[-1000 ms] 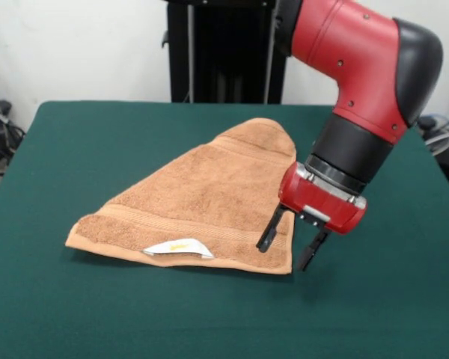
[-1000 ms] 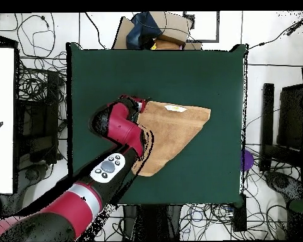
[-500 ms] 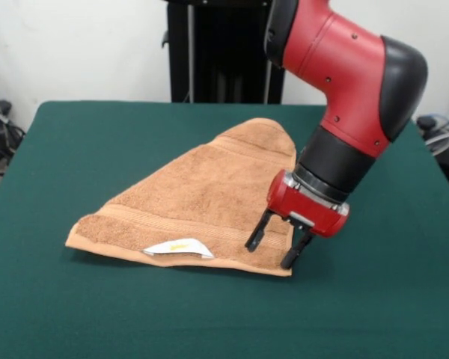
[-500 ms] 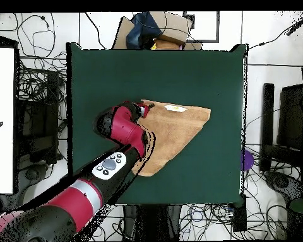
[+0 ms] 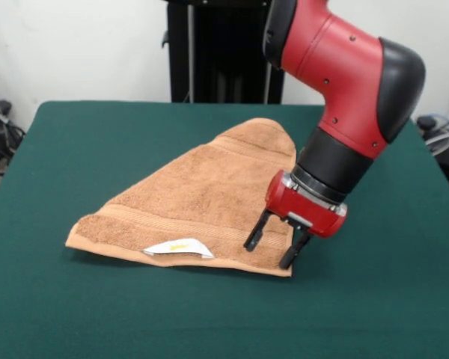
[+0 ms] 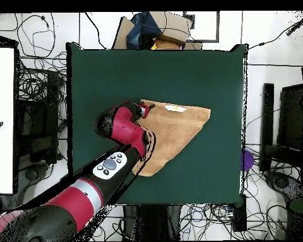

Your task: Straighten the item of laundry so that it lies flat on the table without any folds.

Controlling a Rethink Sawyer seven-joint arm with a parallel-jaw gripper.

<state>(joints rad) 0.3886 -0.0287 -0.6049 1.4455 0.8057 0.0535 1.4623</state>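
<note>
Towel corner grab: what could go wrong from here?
1. The open gripper straddles the folded towel at its front right corner; closing may pinch both layers, so pulling drags rather than unfolds.
2. The fingertips sit near the table and could scrape the felt.
3. The arm hides part of the towel near that corner in the overhead view.

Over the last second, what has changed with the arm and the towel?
The gripper slid sideways from just off the towel's corner to over that corner, its open fingers pointing down at the border. The towel lies folded as before on the table, untouched.
</note>
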